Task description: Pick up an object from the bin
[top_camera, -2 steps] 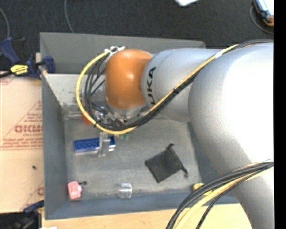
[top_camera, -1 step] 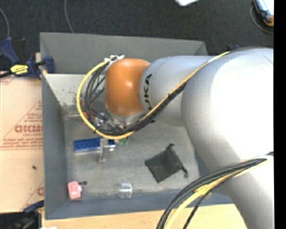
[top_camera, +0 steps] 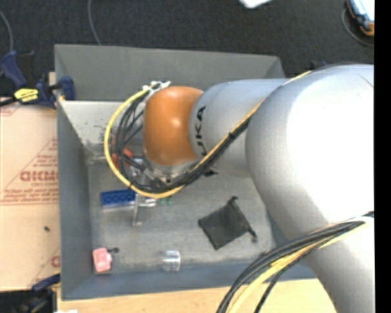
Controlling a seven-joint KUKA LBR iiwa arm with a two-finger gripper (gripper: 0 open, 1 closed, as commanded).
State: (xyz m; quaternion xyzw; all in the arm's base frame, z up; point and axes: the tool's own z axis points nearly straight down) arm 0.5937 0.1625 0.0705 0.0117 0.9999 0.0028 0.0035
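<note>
My gripper [top_camera: 141, 207] hangs low over the left middle of the bin floor, mostly hidden under the arm's orange cover and cables. A blue toy brick [top_camera: 116, 199] lies flat just to its left, touching or nearly touching it. A small green bit [top_camera: 165, 201] peeks out just right of the gripper, too hidden to identify.
A black flat piece [top_camera: 226, 226] lies on the floor toward the right. A pink block [top_camera: 102, 259] sits in the front left corner, and a small clear cup [top_camera: 171, 259] lies near the front wall. The arm covers the bin's right and back.
</note>
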